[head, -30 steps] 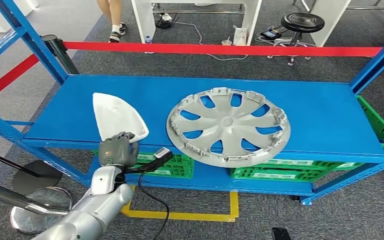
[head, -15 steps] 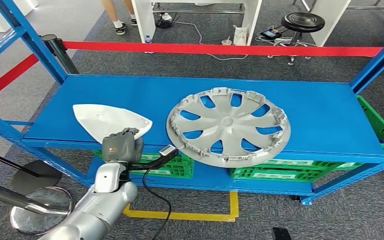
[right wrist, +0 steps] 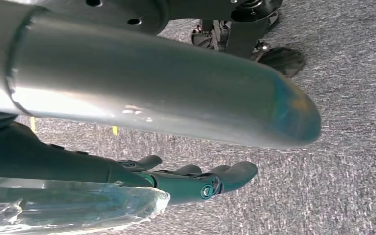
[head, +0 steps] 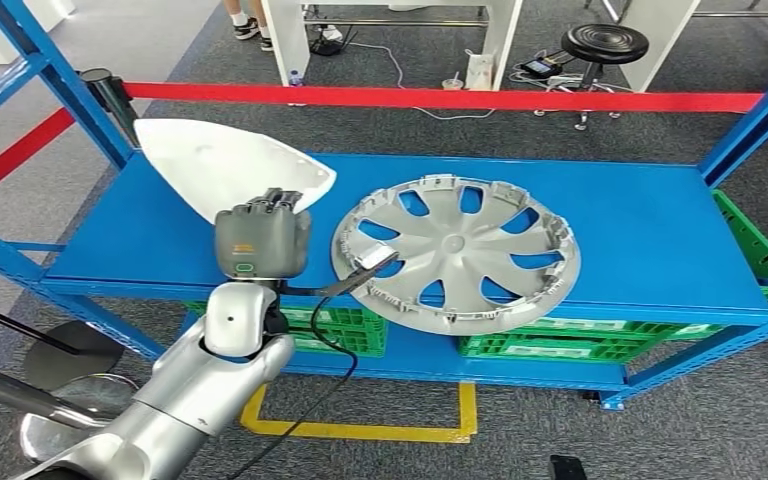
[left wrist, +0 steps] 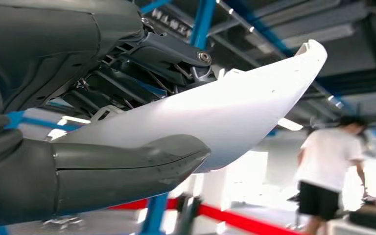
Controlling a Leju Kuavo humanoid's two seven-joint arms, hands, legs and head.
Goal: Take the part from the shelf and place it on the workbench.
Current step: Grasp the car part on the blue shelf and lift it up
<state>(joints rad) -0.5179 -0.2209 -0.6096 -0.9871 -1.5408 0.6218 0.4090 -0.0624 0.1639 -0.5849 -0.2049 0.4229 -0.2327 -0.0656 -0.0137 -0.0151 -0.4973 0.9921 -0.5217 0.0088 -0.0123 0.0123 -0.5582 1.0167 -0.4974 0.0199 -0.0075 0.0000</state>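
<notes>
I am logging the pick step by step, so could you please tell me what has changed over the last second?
The left hand kept its grip on the white part and raised it off the blue shelf, up and away from the front edge, turning it as it rose. The silver wheel cover stayed where it lay on the shelf.

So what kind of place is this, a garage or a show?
Probably a roped-off demo or test area in a workshop hall. A blue metal shelf holds a car wheel cover, a red barrier tape runs behind it, and the left hand holds a white part.
</notes>
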